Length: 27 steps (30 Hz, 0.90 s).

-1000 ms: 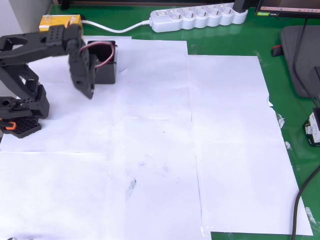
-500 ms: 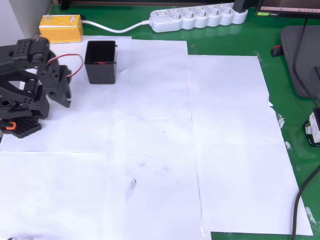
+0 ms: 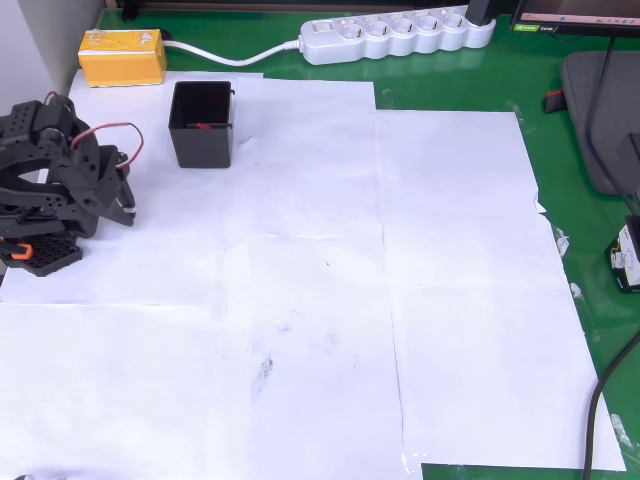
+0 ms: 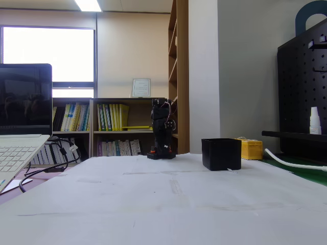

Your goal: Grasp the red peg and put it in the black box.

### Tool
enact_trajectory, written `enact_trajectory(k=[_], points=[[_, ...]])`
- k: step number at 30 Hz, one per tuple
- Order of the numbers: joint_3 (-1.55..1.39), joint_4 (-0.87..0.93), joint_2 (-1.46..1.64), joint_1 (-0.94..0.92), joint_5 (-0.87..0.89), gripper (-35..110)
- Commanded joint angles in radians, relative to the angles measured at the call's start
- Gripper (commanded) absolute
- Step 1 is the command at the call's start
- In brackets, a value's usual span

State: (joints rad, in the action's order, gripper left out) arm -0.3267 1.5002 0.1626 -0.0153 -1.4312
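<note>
White paper sheets (image 3: 330, 280) are covering most of one green table (image 3: 450, 85) in the overhead view. Going left to right there, one black arm (image 3: 50, 185) is sitting folded over its base at the left edge, with its gripper (image 3: 120, 205) pointing down toward the paper; whether it is parted or closed, or carrying anything, I cannot tell. One yellow box (image 3: 122, 55) is lying at the top left. One black box (image 3: 201, 123) is standing just right of the arm, apart from it, and one red peg (image 3: 200, 126) is showing as a small red spot inside it. One white power strip (image 3: 400, 35) is lying along the top edge. From the fixed view, the arm (image 4: 162, 130) is standing left of the black box (image 4: 220, 153).
</note>
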Motion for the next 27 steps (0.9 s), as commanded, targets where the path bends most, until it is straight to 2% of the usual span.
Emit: enact_trajectory(k=[1,6,16,27], points=[[0.129,-0.002,-0.074,-0.014,-0.002,0],[0.218,-0.069,-0.17,-0.023,-0.021,0],[0.385,-0.091,-0.376,-0.043,-0.141,0],[0.387,-0.098,-0.39,-0.015,-0.176,0]])
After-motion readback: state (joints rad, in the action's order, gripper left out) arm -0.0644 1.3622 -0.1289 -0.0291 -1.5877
